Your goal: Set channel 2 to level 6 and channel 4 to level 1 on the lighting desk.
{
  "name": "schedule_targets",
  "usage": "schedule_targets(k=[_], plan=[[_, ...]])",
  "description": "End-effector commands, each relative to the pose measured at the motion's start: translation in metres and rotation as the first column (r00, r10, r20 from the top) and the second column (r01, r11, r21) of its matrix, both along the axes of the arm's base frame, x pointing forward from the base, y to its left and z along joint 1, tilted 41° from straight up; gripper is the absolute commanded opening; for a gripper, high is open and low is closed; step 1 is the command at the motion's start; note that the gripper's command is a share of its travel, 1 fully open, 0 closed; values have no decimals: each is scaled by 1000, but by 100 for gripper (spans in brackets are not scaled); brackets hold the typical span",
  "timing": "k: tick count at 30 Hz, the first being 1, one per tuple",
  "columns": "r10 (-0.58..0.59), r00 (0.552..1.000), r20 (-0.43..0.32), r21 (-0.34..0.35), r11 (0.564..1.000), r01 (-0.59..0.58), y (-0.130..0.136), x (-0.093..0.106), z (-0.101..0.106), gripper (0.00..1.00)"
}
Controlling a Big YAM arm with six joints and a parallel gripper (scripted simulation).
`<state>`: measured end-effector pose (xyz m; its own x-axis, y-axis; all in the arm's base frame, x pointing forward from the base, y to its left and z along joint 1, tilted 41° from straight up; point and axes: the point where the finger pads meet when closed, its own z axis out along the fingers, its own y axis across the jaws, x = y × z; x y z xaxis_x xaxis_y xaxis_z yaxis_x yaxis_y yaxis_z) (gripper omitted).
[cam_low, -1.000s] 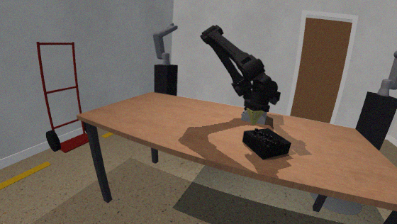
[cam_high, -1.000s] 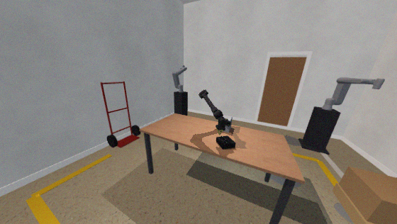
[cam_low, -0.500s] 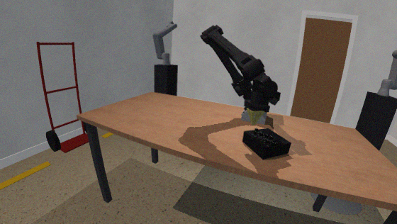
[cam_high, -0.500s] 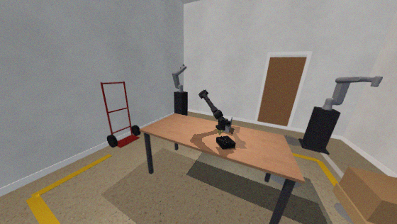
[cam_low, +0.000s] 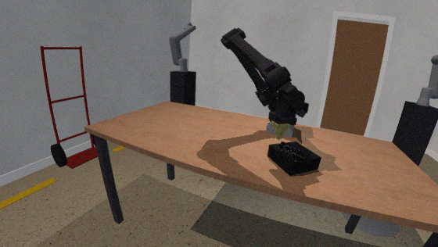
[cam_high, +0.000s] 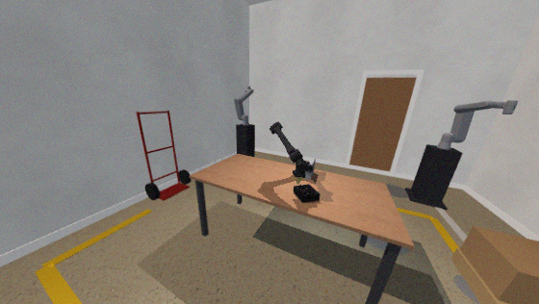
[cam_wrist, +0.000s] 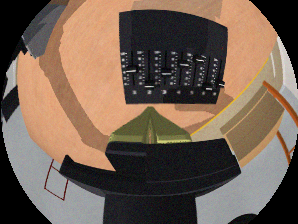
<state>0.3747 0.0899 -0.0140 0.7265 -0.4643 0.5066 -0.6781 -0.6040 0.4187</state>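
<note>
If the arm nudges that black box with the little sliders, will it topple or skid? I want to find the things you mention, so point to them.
The black box [cam_high: 306, 193] [cam_low: 294, 158] [cam_wrist: 172, 30] probably won't topple, being low and broad. It might skid, since nothing visible clamps it. Its sliders' small raised caps would likely move first.

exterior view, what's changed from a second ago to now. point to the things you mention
no clear move: any shift of the claw [cam_high: 297, 181] [cam_low: 278, 136] [cam_wrist: 150, 109] is too small to tell, and it's shut on nothing. the lighting desk [cam_high: 306, 193] [cam_low: 303, 164] [cam_wrist: 172, 30] stayed put on the table [cam_high: 231, 170] [cam_low: 176, 129] [cam_wrist: 42, 110]. can't compare fader levels
</note>
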Motion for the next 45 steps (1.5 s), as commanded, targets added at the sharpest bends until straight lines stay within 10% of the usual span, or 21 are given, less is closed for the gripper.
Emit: schedule_targets(k=[1,45], plan=[[1,1000,-10,-3,1000,-1,-5,5,-7,0],[0,1000,-16,-6,1000,-1,-15,5,-16,0]])
